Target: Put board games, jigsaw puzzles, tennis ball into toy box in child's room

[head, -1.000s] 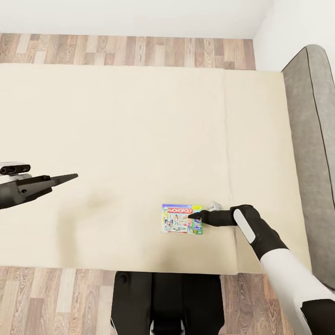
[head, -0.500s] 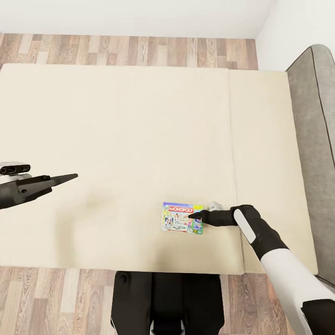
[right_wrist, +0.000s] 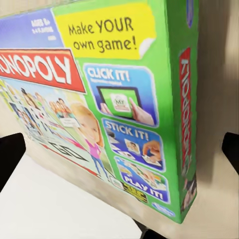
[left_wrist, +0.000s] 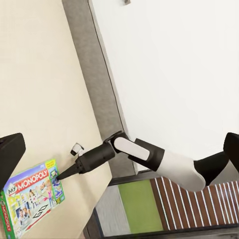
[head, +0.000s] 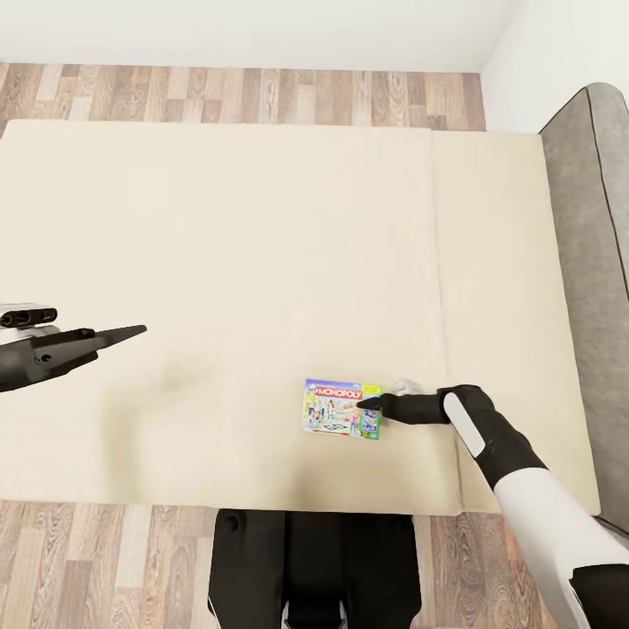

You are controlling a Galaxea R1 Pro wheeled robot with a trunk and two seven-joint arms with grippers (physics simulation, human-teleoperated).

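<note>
1. Little has changed at the board game (head: 342,409): across the earlier head pictures and this one, the right end effector (head: 365,404) stays at the box's right edge over the near part of the bed (head: 218,245). Only the bed has drifted slightly in view, so the box moved along with me.
2. From the right wrist view, the Monopoly box (right_wrist: 99,99) sits between two dark fingertips (right_wrist: 11,159) spread wide apart, and as it travels with the right end effector, I judge the grasp made.
3. The left end effector (head: 122,333) still hangs over the bed's left side, well apart from the box; whether it is clenched I cannot tell.
4. For the task, this game is held up over the bed by the right end effector.
</note>
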